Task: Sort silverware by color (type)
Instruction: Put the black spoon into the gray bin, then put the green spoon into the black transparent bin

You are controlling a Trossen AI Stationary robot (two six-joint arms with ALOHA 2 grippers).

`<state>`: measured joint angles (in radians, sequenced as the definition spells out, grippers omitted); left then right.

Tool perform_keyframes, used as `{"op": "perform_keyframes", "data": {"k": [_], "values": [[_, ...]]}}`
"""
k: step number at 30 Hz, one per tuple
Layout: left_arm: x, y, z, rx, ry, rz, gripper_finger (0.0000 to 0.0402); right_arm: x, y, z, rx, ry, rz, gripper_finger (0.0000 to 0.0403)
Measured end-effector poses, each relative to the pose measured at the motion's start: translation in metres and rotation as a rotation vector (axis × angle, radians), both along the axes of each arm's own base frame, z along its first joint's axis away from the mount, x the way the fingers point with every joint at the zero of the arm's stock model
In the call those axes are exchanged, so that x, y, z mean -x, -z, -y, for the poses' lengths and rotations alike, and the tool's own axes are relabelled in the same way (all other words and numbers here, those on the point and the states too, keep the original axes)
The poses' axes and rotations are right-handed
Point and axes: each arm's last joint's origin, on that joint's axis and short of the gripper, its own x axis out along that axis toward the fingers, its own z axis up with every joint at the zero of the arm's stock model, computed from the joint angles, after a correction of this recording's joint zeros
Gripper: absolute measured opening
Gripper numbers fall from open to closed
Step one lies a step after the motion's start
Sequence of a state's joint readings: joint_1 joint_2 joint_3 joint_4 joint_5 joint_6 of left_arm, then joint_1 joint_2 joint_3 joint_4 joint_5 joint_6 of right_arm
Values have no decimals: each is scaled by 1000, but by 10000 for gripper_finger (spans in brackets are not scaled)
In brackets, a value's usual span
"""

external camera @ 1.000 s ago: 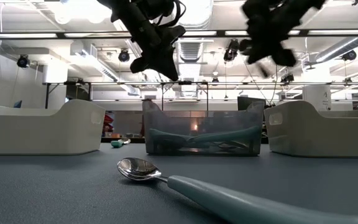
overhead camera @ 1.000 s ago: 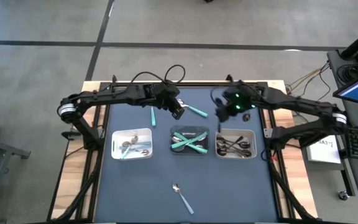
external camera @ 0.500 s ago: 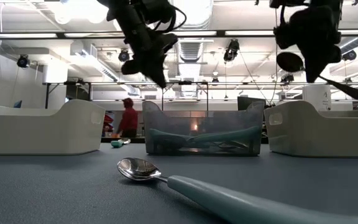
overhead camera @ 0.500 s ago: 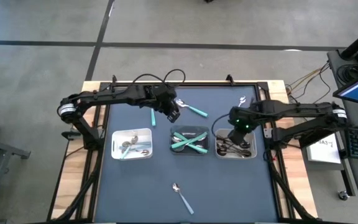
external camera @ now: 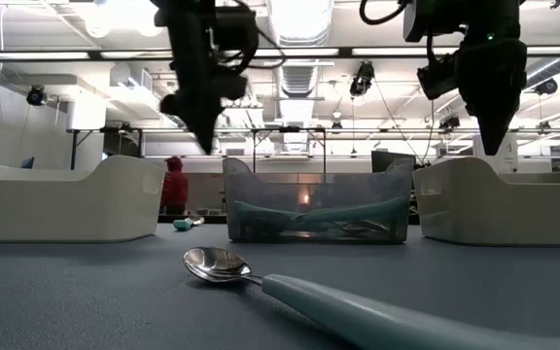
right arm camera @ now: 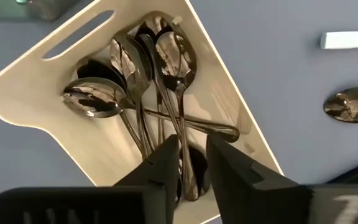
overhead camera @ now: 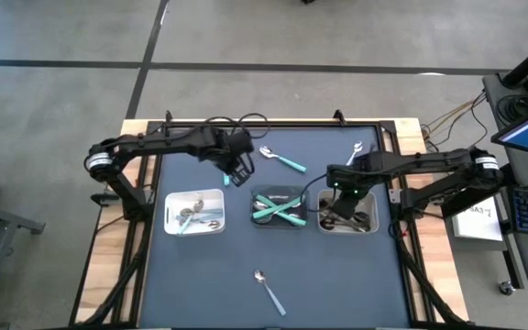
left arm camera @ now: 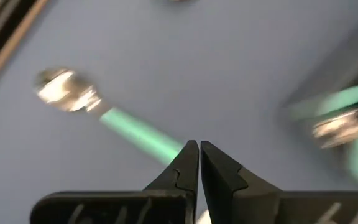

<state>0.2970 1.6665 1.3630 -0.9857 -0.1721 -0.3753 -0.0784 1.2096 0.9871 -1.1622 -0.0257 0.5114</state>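
My left gripper is shut and hangs high over a teal-handled spoon that lies flat on the blue mat; in the high view the gripper hides that spoon. My right gripper points down over the right tray, open by a narrow gap, above several dark spoons lying in it. The left tray holds spoons with pale blue handles and the middle tray holds teal ones. Two teal spoons and a silver fork lie loose on the mat.
The three trays stand in a row across the middle of the mat. The near teal spoon lies alone on the near half of the mat. A shiny spoon bowl lies on the mat beside the right tray. A person stands in the room behind.
My right gripper has moved from the far middle of the mat toward the right tray and come down over it. The dark spoon that hung from it half a second ago no longer shows in it. My left gripper has moved toward the left and near edges.
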Motion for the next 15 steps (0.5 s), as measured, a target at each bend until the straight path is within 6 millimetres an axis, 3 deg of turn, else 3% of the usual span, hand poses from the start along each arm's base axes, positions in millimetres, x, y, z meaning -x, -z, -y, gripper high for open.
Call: {"op": "perform_keyframes", "data": {"k": [7,11,15], "values": [[21,38,-1,-33,-126,-156,0,0,0,0,1,3,-3,106],[25,66,-5,54,-222,-71,0,0,0,0,1,2,-2,118],[28,81,-9,81,-314,0,0,-1,0,0,2,2,2,121]]}}
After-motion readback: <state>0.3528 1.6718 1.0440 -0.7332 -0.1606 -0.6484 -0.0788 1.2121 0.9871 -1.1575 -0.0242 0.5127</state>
